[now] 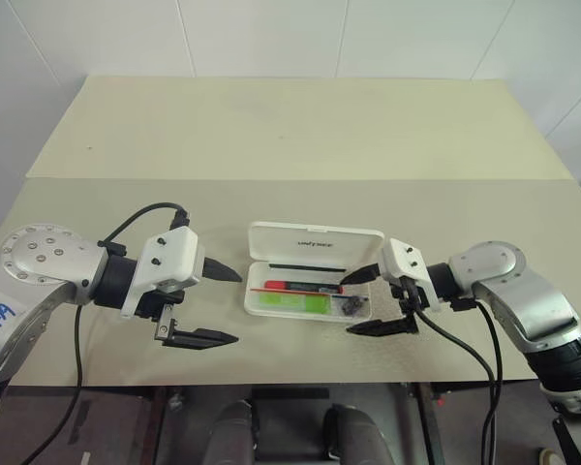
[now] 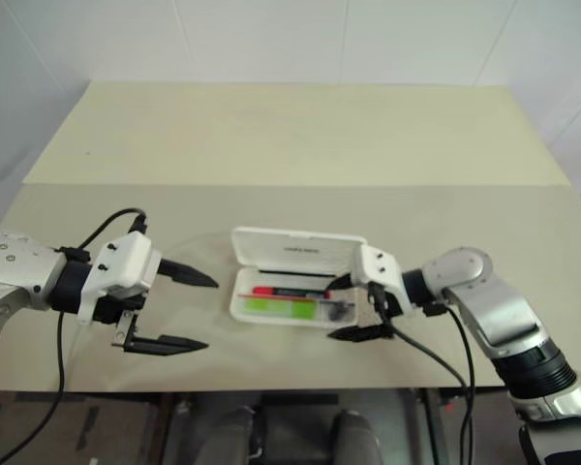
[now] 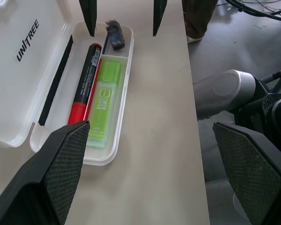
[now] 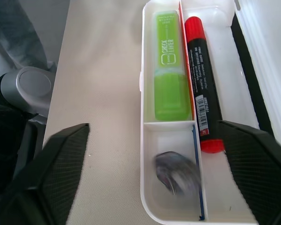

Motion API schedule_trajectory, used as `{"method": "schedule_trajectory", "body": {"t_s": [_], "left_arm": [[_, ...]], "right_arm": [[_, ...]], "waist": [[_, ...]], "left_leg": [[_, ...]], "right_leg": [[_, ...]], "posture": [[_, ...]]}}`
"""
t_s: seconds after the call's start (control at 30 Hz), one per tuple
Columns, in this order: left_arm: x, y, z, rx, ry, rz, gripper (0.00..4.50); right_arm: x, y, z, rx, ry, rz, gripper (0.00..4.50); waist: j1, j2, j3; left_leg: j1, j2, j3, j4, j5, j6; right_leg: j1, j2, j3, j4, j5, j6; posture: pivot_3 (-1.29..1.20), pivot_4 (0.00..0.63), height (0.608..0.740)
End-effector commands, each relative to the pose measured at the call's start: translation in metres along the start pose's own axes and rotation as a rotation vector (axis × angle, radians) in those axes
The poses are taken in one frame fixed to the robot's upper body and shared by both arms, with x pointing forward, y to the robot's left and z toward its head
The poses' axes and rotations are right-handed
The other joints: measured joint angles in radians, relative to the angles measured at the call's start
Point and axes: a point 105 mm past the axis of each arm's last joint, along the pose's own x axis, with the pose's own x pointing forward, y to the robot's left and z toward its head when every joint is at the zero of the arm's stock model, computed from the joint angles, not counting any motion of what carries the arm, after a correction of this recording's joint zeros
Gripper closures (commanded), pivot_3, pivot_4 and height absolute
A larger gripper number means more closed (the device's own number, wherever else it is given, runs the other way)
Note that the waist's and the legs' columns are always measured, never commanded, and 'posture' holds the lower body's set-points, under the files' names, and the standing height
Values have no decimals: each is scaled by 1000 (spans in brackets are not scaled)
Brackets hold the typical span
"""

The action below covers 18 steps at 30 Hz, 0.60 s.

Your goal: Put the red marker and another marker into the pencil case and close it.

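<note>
From the head camera we see the pencil case (image 1: 310,276) lying open near the front edge of the beige table (image 1: 271,136), its lid tipped back toward the far side. Inside the tray the red marker (image 1: 295,287) lies along the far compartment and the green highlighter (image 1: 292,303) sits in the near one, beside it. A small dark object (image 1: 349,306) rests at the tray's right end. Our left gripper (image 1: 218,305) hovers left of the case, apart from it, fingers spread wide and holding nothing. Our right gripper (image 1: 366,300) sits at the case's right end, also spread and empty, its upper finger over the tray's end and its lower finger just in front of the case.

In the left wrist view, we look between our own fingers (image 3: 61,159) down the length of the tray: red marker (image 3: 84,84) next to the lid hinge, green highlighter (image 3: 103,101) against it, the dark object (image 3: 114,35) in the end section.

In the right wrist view, the highlighter (image 4: 170,65) and red marker (image 4: 202,79) lie side by side, parted by a thin divider, with the dark object (image 4: 178,176) blurred in the small compartment nearest our open fingers (image 4: 56,168).
</note>
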Motion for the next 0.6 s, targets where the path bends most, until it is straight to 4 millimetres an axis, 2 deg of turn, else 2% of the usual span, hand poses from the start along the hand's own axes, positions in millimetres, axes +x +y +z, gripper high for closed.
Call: {"method": "schedule_trajectory", "body": {"t_s": [0.03,0.13,0.27,0.37,0.47,0.5,0.6], "left_arm": [[-4,0,14,76,-27,5,0],[-9,5,24,96,-76,17,0],[-26,20,44,137,-163,69,0],[-47,54,69,197,-256,218,0],[-64,104,83,175,-289,400,0],[-65,115,81,170,-273,427,0],[-53,137,80,146,-277,348,0]], "right_arm": [[-11,-4,11,-49,-20,-24,37],[-22,2,18,-62,-51,0,37],[-51,10,34,-60,-142,16,37],[-76,1,39,-62,-194,-69,37],[-94,-12,41,-66,-212,-173,37],[-97,-15,42,-68,-211,-192,37],[-100,-15,51,-97,-231,-216,37]], "waist": [[0,0,0],[1,0,0],[5,0,0],[11,0,0],[17,-1,0],[20,-1,-1],[24,-1,-1]], "left_leg": [[0,0,0,0,0,0],[0,0,0,0,0,0],[-2,0,-1,1,0,0],[-1,0,-1,1,0,0],[0,-1,-1,3,0,0],[0,-1,-1,3,0,0],[1,-1,1,1,0,0]], "right_leg": [[0,0,0,0,0,0],[0,0,0,0,0,0],[0,0,-1,0,0,0],[1,0,-2,-1,0,0],[1,0,-2,0,0,0],[1,0,-2,0,0,0],[1,0,-1,1,0,0]], "posture": [[0,150,740],[0,150,740],[0,150,740],[0,150,740],[0,150,740],[0,150,740],[0,150,740]]}}
